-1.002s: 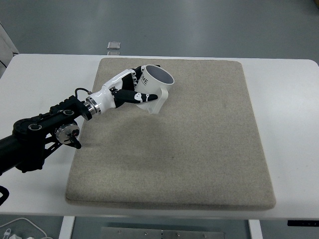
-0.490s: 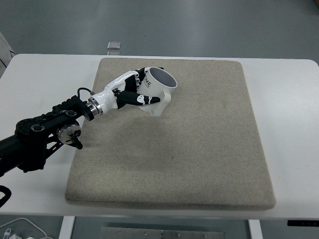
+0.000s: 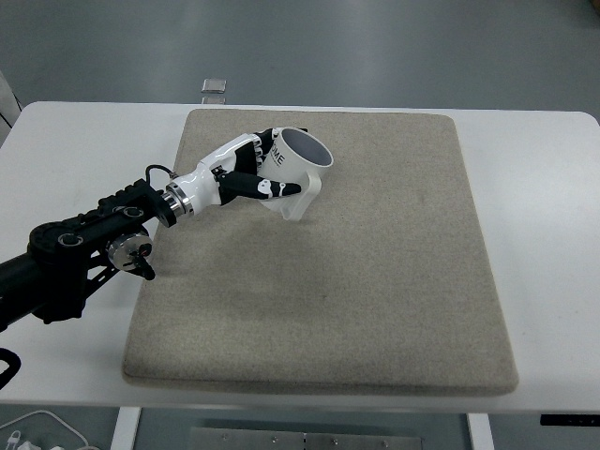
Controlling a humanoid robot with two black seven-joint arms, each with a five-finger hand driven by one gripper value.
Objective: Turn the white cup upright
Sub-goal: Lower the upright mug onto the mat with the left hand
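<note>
We see the left hand (image 3: 251, 173) clamped on the white cup (image 3: 295, 169), tilted mouth-up-right with dark lettering, near the beige mat's (image 3: 375, 281) far-left edge, open mat beyond it.

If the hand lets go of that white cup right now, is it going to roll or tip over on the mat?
The white cup sits tilted in the left robot hand, so it would probably topple rather than settle upright. Its side handle should stop a long roll. The beige mat looks soft and textured, so sliding seems unlikely.
</note>
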